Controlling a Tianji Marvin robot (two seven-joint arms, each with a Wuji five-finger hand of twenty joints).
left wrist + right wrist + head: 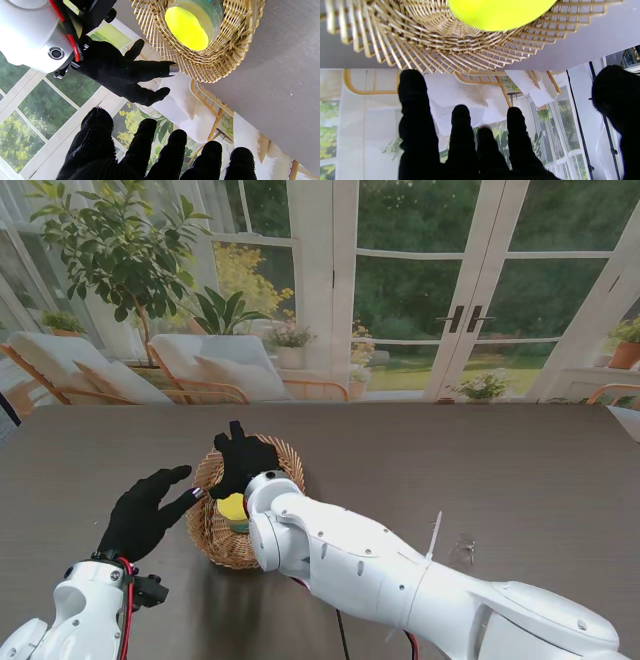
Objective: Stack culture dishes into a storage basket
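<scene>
Glossy white arms (pixel 400 580), black-gloved left robot hand (pixel 145 510), red wrist cable (pixel 125 600)

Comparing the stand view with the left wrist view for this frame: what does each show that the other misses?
Only the stand view shows the whole table, a clear item lying on it to the right, and the left hand seen whole beside the basket.

Only the left wrist view shows the dish clearly: a clear-walled culture dish with yellow content, tilted inside the basket, plus a metal cap on one fingertip of the right hand.

Both show the wicker basket, the yellow dish, the right hand over the basket with fingers spread, and the left hand open, holding nothing.
</scene>
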